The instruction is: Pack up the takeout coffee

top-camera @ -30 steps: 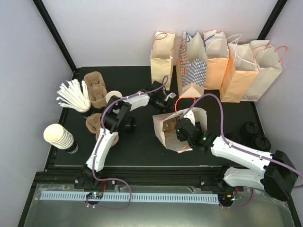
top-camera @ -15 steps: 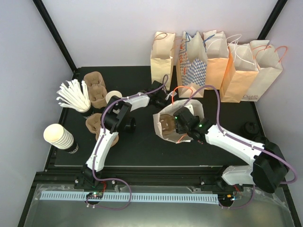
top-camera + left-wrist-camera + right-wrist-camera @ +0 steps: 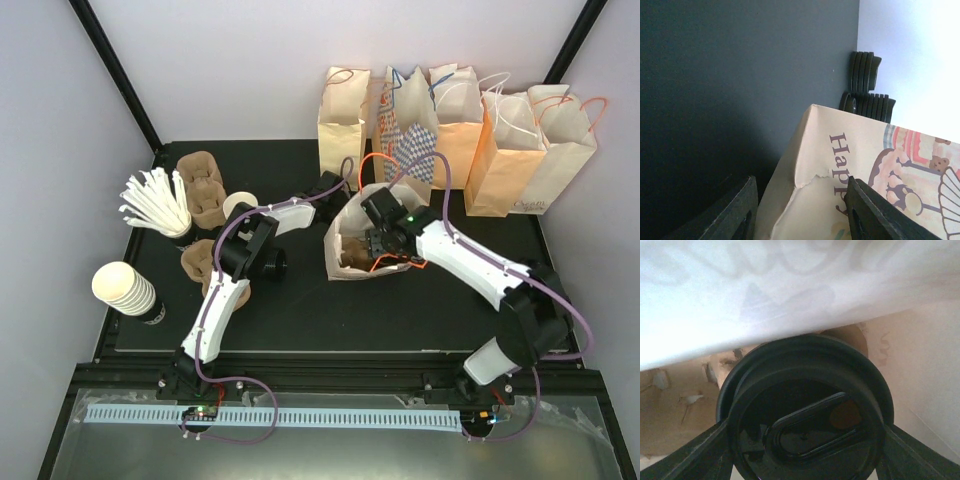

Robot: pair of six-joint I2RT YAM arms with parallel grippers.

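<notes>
The right gripper is closed on the takeout coffee, one dark finger pressed to each side of the lid's rim, so the jaws stand fairly wide on that round shape. The cup sits inside the mouth of a cream paper bag printed with brown lettering and a pink-and-brown picture. Its lid faces straight back at the wrist, and its long axis runs away along the gripper's reach, base deeper into the bag. Whether it is truly upright cannot be told.

Only the top of the coffee shows: a round, glossy black plastic lid with a raised outer ring and an oblong tab set slantwise across its middle. The paper cup below it is hidden.

Just beyond the lid lies a brown moulded-pulp cup carrier, resting in the bottom of the bag, with pale bag paper all around.

The left gripper stands about half open at the bag's far left corner. The folded, slightly torn paper edge rises between its two black fingers; whether they pinch it cannot be told.

Past that corner the black table mat stretches to two stacks of black plastic lids lying flat. At the table's far edge a row of upright paper carrier bags with handles stands against the wall.
</notes>
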